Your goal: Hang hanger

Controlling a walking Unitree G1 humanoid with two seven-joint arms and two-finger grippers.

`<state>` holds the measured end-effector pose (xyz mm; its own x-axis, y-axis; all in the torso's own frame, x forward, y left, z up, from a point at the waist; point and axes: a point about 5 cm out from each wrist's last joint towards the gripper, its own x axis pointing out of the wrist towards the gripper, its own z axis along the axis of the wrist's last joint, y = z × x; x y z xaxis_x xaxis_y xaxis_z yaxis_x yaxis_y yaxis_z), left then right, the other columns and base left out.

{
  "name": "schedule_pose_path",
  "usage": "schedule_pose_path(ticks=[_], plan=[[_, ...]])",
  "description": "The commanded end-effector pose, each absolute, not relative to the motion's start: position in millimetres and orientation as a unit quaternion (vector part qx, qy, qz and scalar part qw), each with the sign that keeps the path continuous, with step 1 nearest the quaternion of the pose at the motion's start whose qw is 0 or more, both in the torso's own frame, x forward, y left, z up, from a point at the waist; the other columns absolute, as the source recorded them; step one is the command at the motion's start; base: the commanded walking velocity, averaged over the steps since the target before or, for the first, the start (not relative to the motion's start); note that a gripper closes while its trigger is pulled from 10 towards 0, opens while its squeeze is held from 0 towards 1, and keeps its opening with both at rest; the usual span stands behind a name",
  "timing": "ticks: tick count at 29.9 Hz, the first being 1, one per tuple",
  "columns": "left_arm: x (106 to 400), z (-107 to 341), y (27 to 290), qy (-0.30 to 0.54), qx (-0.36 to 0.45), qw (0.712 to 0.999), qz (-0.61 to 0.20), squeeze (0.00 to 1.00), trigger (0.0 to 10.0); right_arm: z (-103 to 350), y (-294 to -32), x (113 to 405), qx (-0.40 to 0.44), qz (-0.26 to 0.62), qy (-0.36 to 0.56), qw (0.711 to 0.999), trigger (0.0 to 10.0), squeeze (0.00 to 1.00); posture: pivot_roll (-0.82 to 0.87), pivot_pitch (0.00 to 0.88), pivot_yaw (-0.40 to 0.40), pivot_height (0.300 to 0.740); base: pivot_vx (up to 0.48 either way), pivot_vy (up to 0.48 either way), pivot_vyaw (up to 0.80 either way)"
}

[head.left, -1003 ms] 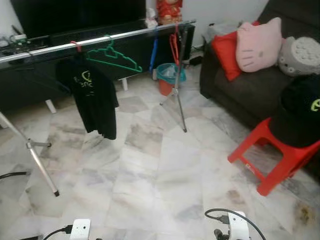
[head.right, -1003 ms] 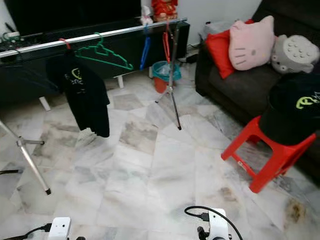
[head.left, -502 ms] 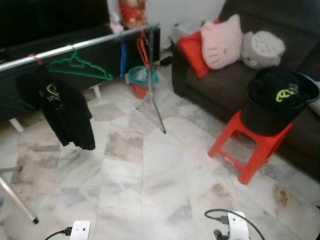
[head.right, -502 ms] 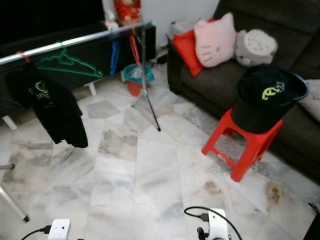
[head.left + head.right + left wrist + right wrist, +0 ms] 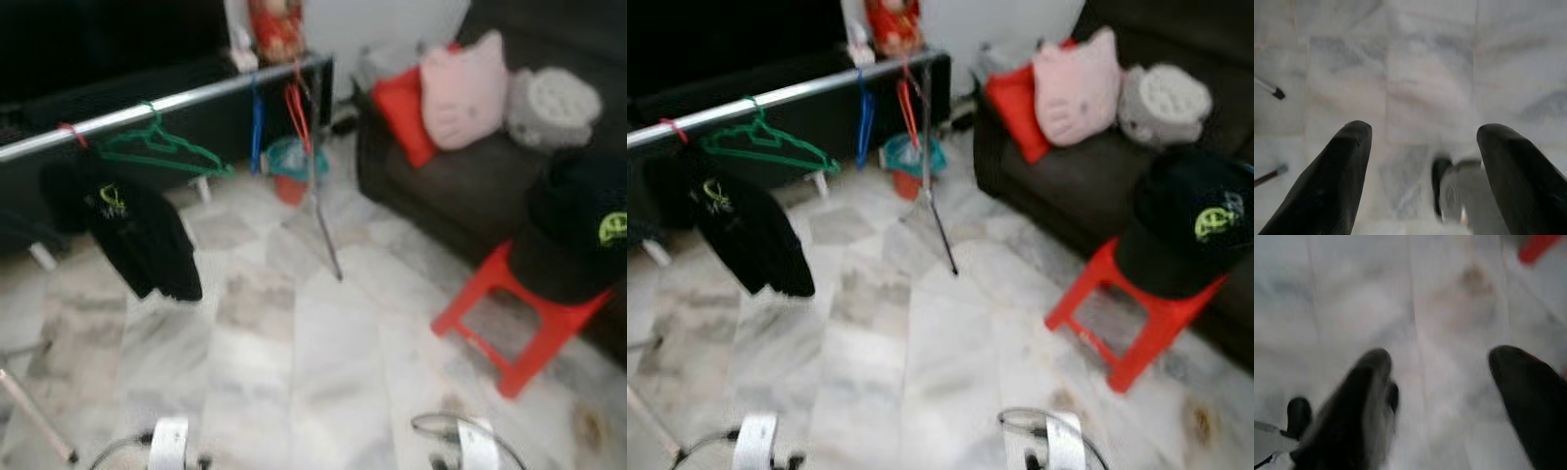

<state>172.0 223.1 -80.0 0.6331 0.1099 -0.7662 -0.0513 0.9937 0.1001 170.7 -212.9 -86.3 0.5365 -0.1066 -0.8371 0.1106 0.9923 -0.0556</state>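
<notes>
Across the marble floor (image 5: 323, 343), left to right: a black T-shirt (image 5: 137, 235) and an empty green hanger (image 5: 162, 152) hang on the silver rail (image 5: 176, 101), well apart from the robot. Blue and red hangers (image 5: 294, 103) hang by the rail's stand. A dark garment (image 5: 583, 240) rests in a black bucket on the red stool (image 5: 519, 323), probably staged for hanging. Left gripper (image 5: 1420, 171) and right gripper (image 5: 1449, 401) hang low, fingers spread, holding nothing.
</notes>
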Motion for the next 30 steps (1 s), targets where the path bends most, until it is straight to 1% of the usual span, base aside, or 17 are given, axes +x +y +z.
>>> schedule_pose_path(ticks=[1, 13, 23, 30], plan=[[159.0, -84.7, 229.5, 0.446, 0.038, 0.892, 0.053, 0.00, 10.0, -88.3, -205.2, 169.1, 0.011, -0.057, 0.479, 0.876, 10.0, 0.00, 0.01, 0.000, -0.021, 0.740, 0.266, 0.000, 0.00], [159.7, -84.2, 229.9, 0.445, 0.037, 0.893, 0.051, 0.00, 10.0, -88.5, -204.8, 169.3, 0.012, -0.061, 0.481, 0.875, 10.0, 0.00, 0.00, 0.000, -0.016, 0.740, 0.268, 0.000, 0.00], [159.6, -84.1, 230.3, 0.444, 0.038, 0.894, 0.052, 0.00, 10.0, -88.5, -204.7, 169.3, 0.010, -0.058, 0.483, 0.874, 10.0, 0.00, 0.00, 0.000, -0.017, 0.740, 0.261, 0.000, -0.69], [160.9, -83.5, 230.4, 0.442, 0.041, 0.895, 0.053, 0.00, 10.0, -88.5, -204.7, 169.3, 0.008, -0.057, 0.484, 0.873, 10.0, 0.00, 0.00, 0.000, -0.016, 0.740, 0.000, 0.000, -0.73]])
